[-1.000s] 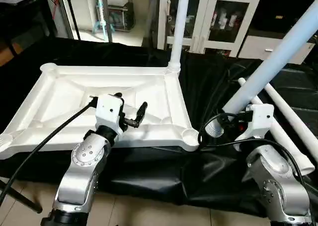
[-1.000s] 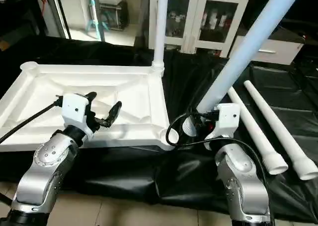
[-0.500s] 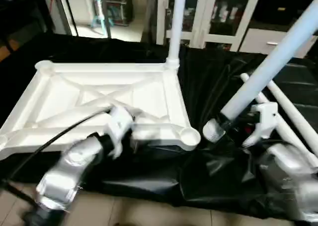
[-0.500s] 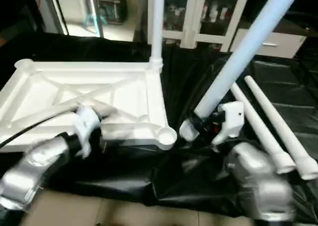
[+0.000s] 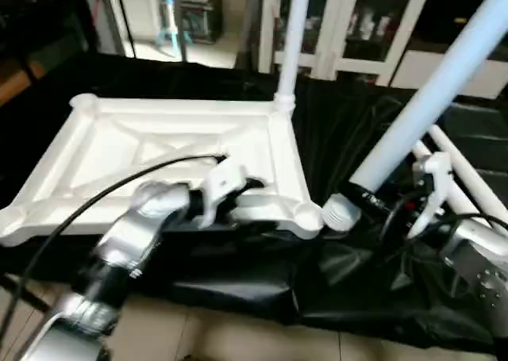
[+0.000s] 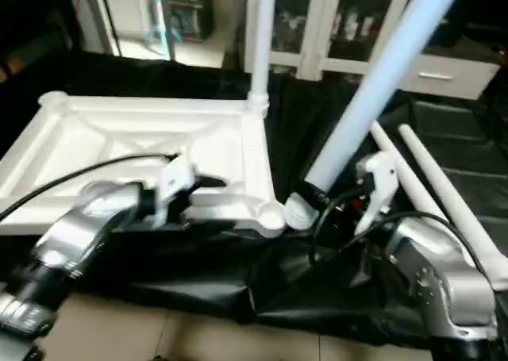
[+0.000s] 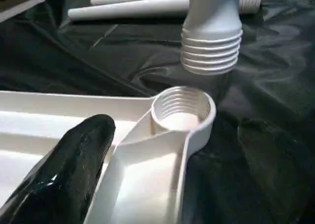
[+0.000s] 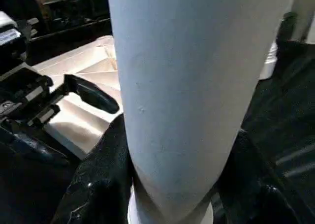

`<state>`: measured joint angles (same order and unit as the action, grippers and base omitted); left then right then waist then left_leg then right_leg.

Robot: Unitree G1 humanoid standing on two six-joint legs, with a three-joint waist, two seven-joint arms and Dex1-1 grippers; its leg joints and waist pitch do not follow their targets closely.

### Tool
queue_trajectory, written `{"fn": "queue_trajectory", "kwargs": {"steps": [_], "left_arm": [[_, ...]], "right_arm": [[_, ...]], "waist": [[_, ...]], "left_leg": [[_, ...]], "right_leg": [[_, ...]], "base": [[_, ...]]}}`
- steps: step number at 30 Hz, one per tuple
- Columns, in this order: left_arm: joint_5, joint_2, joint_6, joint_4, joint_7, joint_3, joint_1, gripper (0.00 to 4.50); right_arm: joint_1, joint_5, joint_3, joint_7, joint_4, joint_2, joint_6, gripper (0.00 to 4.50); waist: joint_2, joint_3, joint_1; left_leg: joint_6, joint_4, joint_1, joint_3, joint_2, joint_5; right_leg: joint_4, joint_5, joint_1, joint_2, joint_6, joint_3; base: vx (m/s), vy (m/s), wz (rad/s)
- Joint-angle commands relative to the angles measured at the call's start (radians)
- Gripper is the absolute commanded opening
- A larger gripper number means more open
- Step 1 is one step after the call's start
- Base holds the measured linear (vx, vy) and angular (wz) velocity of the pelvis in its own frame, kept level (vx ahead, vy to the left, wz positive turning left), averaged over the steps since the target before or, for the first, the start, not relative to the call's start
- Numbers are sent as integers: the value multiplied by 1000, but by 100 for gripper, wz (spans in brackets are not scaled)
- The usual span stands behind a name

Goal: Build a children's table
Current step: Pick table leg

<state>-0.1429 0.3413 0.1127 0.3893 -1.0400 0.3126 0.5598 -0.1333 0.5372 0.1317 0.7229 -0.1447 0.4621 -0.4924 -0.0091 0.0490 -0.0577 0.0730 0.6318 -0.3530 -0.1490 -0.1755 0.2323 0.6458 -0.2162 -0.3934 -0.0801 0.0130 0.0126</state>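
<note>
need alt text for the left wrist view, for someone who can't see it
A white table leg's ribbed, threaded end hangs just above and beyond the open threaded corner socket of the upside-down white tabletop, not yet inserted. One black finger of the left gripper lies over the tabletop's rim, and spare legs lie on the black sheet behind.

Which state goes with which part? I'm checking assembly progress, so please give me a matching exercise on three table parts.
Things:
1. far-corner leg
2. leg in the right gripper
3. near corner socket

States:
a. empty, threads showing
b. tilted, threaded end just beside the socket
c. upright in the tabletop

Pairs: 1-c, 2-b, 3-a
</note>
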Motion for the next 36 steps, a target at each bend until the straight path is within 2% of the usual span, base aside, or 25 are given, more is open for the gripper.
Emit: {"fn": "queue_trajectory", "kwargs": {"steps": [1,2,3,4,6,13,15,20,27,34,36], "left_arm": [[-12,-6,22,23,-28,14,12,450],[-10,-6,20,23,-38,21,11,432],[-4,-5,17,22,-53,33,11,422],[-5,-10,17,33,-68,38,15,415],[-1,-15,13,50,-82,41,22,402],[93,-41,-60,173,-7,64,63,330],[132,-49,-86,216,29,83,73,322],[137,-62,-92,243,13,84,83,281],[164,-45,-96,276,-28,100,98,227],[169,-6,-88,286,-88,95,104,151],[170,-1,-83,289,-98,94,104,146]], "right_arm": [[-7,-13,9,-17,0,-1,13,186],[-5,-14,9,-19,-1,-2,14,186],[-3,-16,9,-24,-4,-1,14,186],[-2,-17,13,-31,-6,0,15,186],[-3,-17,16,-34,-5,2,15,186],[-4,-28,8,-34,-7,10,15,186],[-7,-32,-2,-38,-10,5,15,186],[-12,-35,-5,-39,-10,2,13,186],[-13,-41,-3,-35,-7,6,16,186],[-4,-40,-8,-35,-15,8,16,186],[-3,-41,-8,-34,-16,8,15,186]], "waist": [[-14,-61,-7],[-14,-61,-7],[-5,-62,-7],[-9,-63,-7],[-6,-64,-9],[-10,-61,-8],[-10,-61,-8],[-13,-61,-9],[-10,-59,-8],[-8,-56,-5],[-7,-57,-5]], "left_leg": [[-40,-84,-6,-3,-29,54],[-41,-83,-6,-3,-29,48],[-44,-82,-5,-3,-30,37],[-48,-82,-5,-3,-30,27],[-56,-81,-5,-4,-30,17],[-55,-84,-6,-3,-33,55],[-55,-84,-6,-3,-33,52],[-56,-84,-8,-3,-34,41],[-52,-87,-7,-2,-35,57],[-40,-91,-6,-1,-35,81],[-38,-91,-5,-1,-36,79]], "right_leg": [[-75,-36,55,-48,-235,-27],[-75,-29,55,-48,-235,-27],[-74,-8,52,-46,-238,-27],[-72,18,53,-45,-244,-27],[-68,51,52,-44,-255,-27],[-76,12,54,-46,-255,-27],[-77,7,54,-46,-248,-27],[-76,18,55,-48,-255,-27],[-78,0,53,-49,-254,-28],[-82,-27,51,-49,-252,-28],[-81,-22,51,-50,-254,-28]], "base": [[0,0,0],[0,0,0],[0,0,0],[0,0,0],[0,0,0],[0,0,0],[0,0,0],[0,0,0],[0,0,0],[0,0,0],[0,0,0]]}}
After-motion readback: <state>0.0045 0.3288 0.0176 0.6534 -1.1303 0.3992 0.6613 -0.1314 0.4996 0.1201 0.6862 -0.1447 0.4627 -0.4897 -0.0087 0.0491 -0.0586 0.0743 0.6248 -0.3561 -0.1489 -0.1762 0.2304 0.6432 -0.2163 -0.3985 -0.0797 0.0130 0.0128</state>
